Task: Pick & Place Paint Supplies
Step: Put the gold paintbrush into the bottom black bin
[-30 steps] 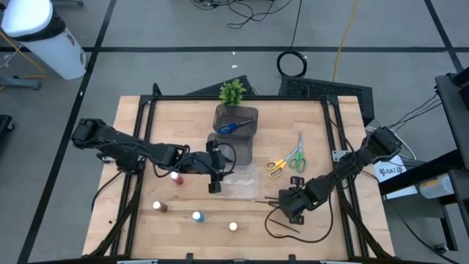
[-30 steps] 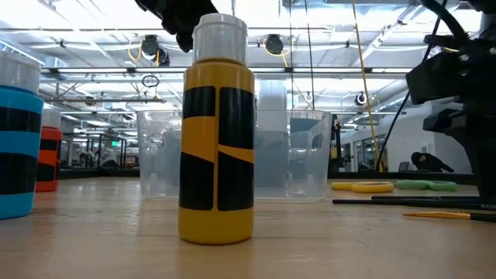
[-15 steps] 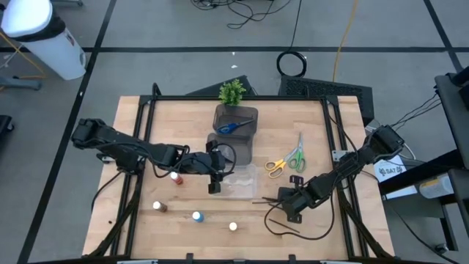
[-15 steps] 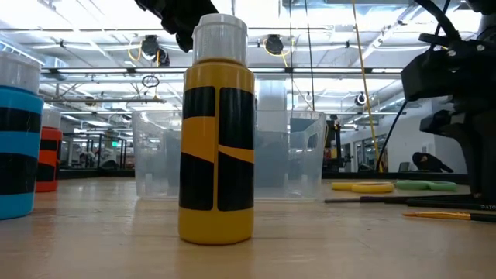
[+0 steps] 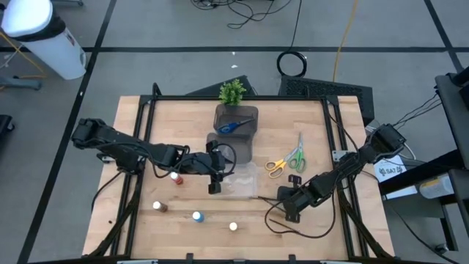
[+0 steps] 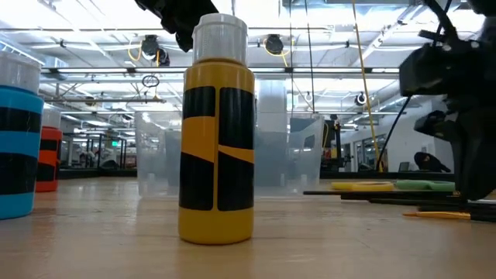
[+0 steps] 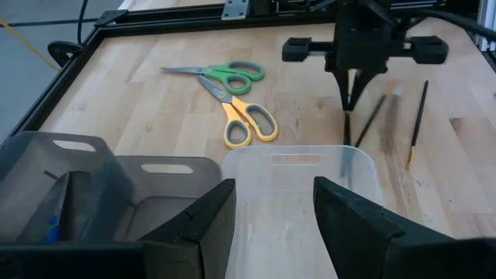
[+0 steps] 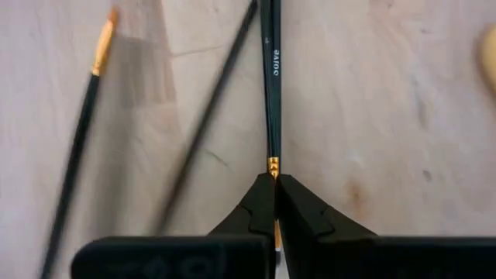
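My right gripper (image 8: pixel 273 186) is shut on a thin dark paintbrush (image 8: pixel 271 70) right of the clear bin (image 5: pixel 240 182). Two more brushes (image 7: pixel 418 116) lie on the table beside it. My left gripper (image 7: pixel 271 186) hovers open over the clear bin's left end and holds nothing. Red (image 5: pixel 176 177), brown (image 5: pixel 156 206), blue (image 5: pixel 196 216) and pale-capped (image 5: pixel 233 226) bottles stand upright near the front edge. Green (image 5: pixel 297 154) and yellow (image 5: pixel 276 166) scissors lie flat on the right. Blue scissors (image 5: pixel 234 126) rest in the dark bin. My right gripper pinches the paintbrush at its gold ferrule (image 8: pixel 273 164) between its two fingertips, coming from above and pointing down. The long dark handle (image 6: pixel 364 192) runs about level toward the clear bin and looks raised just off the wood.
A small green plant (image 5: pixel 232 91) stands at the far edge behind the dark bin (image 5: pixel 235 121). A second dark bin (image 5: pixel 238 150) sits between that one and the clear bin. Bare wood lies at the front right and far left of the table.
My right gripper has shifted a little toward the clear bin, closing on the brush. The brush has moved with it, and its handle end now reaches farther toward the bin.
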Available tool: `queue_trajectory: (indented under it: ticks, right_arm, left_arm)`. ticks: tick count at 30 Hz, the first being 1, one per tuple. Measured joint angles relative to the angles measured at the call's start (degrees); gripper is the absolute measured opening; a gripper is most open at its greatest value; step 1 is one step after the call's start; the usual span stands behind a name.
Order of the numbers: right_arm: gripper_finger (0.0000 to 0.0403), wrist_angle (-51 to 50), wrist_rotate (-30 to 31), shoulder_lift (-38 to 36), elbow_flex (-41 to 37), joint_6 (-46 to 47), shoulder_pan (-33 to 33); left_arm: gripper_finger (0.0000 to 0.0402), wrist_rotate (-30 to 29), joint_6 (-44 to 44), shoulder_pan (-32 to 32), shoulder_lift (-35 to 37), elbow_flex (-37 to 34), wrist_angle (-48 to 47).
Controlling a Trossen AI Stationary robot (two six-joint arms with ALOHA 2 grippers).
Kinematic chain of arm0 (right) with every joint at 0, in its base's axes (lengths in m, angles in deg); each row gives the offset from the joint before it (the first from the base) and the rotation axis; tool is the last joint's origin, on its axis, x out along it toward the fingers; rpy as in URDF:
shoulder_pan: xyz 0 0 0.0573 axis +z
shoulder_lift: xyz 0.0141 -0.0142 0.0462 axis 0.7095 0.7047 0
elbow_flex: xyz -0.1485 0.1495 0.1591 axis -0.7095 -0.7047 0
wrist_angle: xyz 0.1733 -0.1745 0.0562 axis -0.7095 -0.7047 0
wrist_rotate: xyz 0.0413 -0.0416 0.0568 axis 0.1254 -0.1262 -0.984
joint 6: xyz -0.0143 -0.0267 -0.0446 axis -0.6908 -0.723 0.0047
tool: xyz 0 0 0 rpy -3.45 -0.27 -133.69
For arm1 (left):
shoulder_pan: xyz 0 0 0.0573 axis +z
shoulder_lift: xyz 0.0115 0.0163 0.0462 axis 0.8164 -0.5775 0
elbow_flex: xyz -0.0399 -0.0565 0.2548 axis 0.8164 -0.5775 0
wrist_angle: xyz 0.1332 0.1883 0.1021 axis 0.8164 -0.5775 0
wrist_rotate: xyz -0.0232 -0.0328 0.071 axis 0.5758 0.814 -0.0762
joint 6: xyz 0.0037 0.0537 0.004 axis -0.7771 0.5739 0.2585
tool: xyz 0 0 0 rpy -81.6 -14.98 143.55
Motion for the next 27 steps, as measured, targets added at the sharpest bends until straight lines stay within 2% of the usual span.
queue_trajectory:
  ticks: [9, 27]
  right_arm:
    - [0.0003, -0.2, 4.1, -6.1, -0.2, -0.3, 0.1]
    - [0.0001, 0.6, 6.5, -6.4, 0.0, -0.4, 0.1]
  left_arm:
    - [0.0186, 0.0, 0.0, 0.0, 0.0, 0.0, 0.1]
    - [0.0186, 0.0, 0.0, 0.0, 0.0, 0.0, 0.1]
